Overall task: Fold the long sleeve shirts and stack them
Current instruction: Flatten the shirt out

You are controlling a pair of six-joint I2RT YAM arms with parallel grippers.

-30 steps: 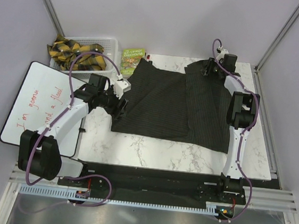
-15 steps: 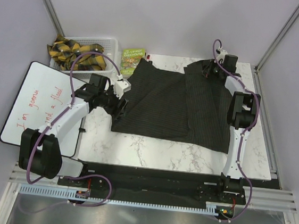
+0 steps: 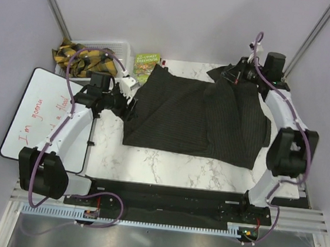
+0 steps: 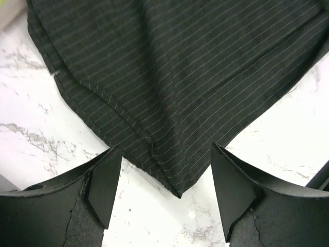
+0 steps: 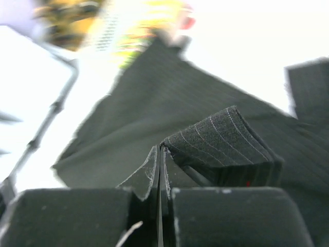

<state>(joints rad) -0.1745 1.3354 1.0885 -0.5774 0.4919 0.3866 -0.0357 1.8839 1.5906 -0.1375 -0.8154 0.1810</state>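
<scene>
One long sleeve shirt (image 3: pixel 189 117), black with fine pale stripes, lies spread over the marble table (image 3: pixel 166 165). My right gripper (image 3: pixel 233 76) is at its far right corner, shut on a pinched fold of the cloth (image 5: pixel 221 144) and holding it above the table; in the right wrist view the jaws (image 5: pixel 161 149) meet on the fabric edge. My left gripper (image 3: pixel 132 107) hovers open at the shirt's left edge. In the left wrist view a pointed corner of the shirt (image 4: pixel 169 77) lies between the fingers (image 4: pixel 163 152), untouched.
A white basket (image 3: pixel 123 49) with yellow-and-black cloth (image 3: pixel 85 54) stands at the far left, a green book (image 3: pixel 146 64) beside it. A whiteboard (image 3: pixel 42 116) with red writing lies left of the table. Grey walls close in on the sides.
The right gripper has shut on the shirt's far corner, and its arm has swung out to the right, lifting that cloth. The left gripper has shifted slightly up.
</scene>
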